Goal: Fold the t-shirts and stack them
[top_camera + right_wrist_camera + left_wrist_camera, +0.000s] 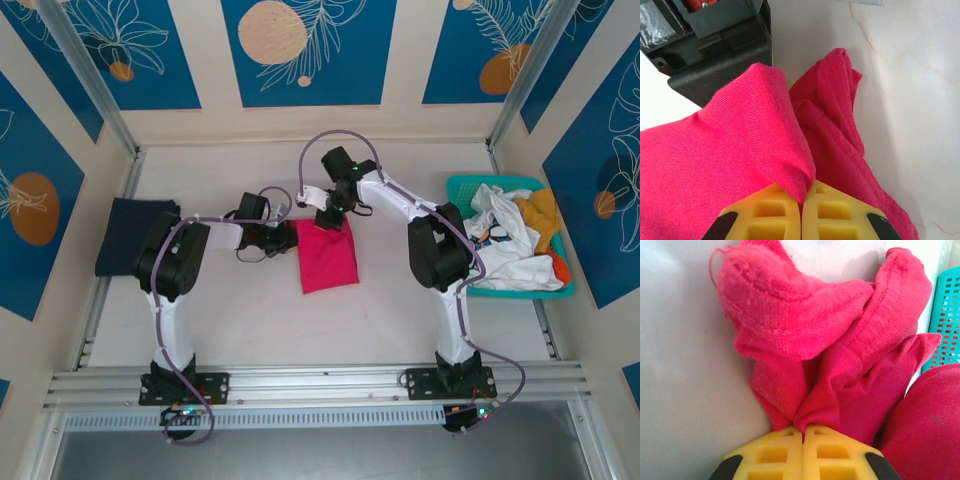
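A pale, off-white surface (400,310) is enclosed by walls at the far, left and right sides and bounded at its near edge by a metal rail (320,385). Three things are carried directly on it. Near the middle, a magenta-pink t-shirt (327,258) is laid as a folded, roughly rectangular pad, with its far end gathered into bunched folds. At the left edge, well apart from it, a dark navy t-shirt (125,235) is laid flat as a folded rectangle. At the right edge, a teal mesh basket (462,185) is set, also well apart from the pink pad. In the right wrist view, faint brownish veins are seen in the surface beside the pink cloth.
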Available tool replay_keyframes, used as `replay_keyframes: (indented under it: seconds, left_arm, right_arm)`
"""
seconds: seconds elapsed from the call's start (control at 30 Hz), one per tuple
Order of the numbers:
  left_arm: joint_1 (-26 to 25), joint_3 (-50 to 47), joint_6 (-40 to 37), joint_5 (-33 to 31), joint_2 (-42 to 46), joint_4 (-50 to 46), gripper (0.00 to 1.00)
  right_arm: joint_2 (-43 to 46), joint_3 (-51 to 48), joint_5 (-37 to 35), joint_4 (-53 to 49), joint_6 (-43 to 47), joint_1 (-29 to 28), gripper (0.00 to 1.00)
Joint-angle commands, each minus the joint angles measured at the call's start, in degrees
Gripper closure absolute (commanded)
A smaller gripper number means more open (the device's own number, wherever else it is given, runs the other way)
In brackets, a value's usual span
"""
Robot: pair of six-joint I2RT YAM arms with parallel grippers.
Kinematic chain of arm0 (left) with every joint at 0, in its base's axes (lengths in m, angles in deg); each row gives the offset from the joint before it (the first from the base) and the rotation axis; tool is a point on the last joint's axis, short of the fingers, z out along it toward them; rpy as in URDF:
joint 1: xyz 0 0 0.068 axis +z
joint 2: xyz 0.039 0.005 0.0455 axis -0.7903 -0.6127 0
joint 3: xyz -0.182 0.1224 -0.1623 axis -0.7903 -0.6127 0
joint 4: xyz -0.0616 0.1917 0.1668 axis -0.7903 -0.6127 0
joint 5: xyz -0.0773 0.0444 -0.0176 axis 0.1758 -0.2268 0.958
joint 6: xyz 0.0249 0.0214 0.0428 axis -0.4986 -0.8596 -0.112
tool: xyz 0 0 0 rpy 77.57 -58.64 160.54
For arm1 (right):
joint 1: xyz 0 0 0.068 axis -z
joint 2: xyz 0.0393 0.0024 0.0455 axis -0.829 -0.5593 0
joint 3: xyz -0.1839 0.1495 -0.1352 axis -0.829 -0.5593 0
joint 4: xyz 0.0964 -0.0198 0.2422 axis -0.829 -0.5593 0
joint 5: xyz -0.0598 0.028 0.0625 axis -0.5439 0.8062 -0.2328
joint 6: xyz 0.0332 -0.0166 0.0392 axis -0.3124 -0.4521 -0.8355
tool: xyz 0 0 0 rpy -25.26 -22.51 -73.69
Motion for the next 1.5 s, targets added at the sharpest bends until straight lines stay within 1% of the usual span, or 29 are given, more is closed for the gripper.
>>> replay_keyframes:
  seconds: [0.0,0.17,0.5,0.63,0.67,0.7,0.73,0.8,0.87,0.9,0.93,1.07,1.2,1.27,1.37,1.47]
  left_arm:
    - [0.74,-3.21,-2.02,-7.23,-5.86,-8.4,1.0]
    - [0.85,-3.28,-2.18,-6.95,-6.11,-8.27,1.0]
    - [1.04,-3.48,-2.15,-6.7,-6.3,-7.98,1.0]
    - [1.18,-3.5,-2.25,-6.71,-6.12,-8.29,1.0]
    - [1.24,-3.48,-2.36,-6.77,-6.04,-8.33,1.0]
    - [1.33,-3.48,-2.3,-6.76,-5.9,-8.39,1.0]
    - [1.37,-3.48,-2.44,-6.84,-5.78,-8.48,1.0]
    - [1.45,-3.66,-2.5,-7.05,-5.44,-8.64,1.0]
    - [1.55,-3.96,-2.29,-7.66,-4.87,-8.55,1.0]
    - [1.63,-4.27,-2.1,-7.85,-4.29,-8.42,1.0]
    - [1.7,-4.72,-1.82,-8.0,-3.65,-7.93,1.0]
    - [2.11,-7.53,-0.96,-8.51,0.99,-5.93,0.9]
    - [2.61,-9.57,-0.82,-8.87,6.35,-5.05,0.79]
    - [2.86,-10.28,-0.74,-9.24,9.09,-5.23,0.73]
    - [3.11,-11.16,-0.83,-10.32,13.45,-6.22,0.67]
    - [3.22,-12.21,0.1,-13.73,17.69,-7.82,0.58]
  right_arm:
    - [1.21,2.03,-0.22,0.4,-0.37,0.06,1.0]
    - [0.94,2.47,-0.97,1.57,-0.37,0.34,1.0]
    - [-5.36,5.32,-3.0,3.5,-0.29,0.6,1.0]
    - [-7.03,5.51,-2.96,4.29,-0.7,0.52,0.98]
    - [-7.23,5.5,-2.8,4.4,-0.89,0.51,0.97]
    - [-7.32,5.37,-2.68,4.55,-1.03,0.51,0.93]
    - [-7.11,5.1,-2.83,4.89,-1.19,0.51,0.87]
    - [-5.77,3.61,-3.2,6.75,-1.92,0.51,0.59]
    - [-3.25,0.91,-3.51,9.91,-2.59,0.51,0.44]
    - [-1.58,-0.78,-3.67,11.7,-2.95,0.6,0.4]
    - [-0.13,-2.24,-3.69,13.14,-3.32,0.76,0.37]
    - [7.0,-8.78,-2.78,19.15,-6.07,1.64,0.29]
    - [15.0,-17.48,-0.32,28.17,-12.06,2.69,0.27]
    - [18.07,-21.38,-0.2,31.87,-15.49,2.71,0.26]
    - [21.78,-26.52,-0.98,36.39,-22.92,2.71,0.26]
    - [23.65,-30.14,-2.3,39.15,-35.75,3.42,0.25]
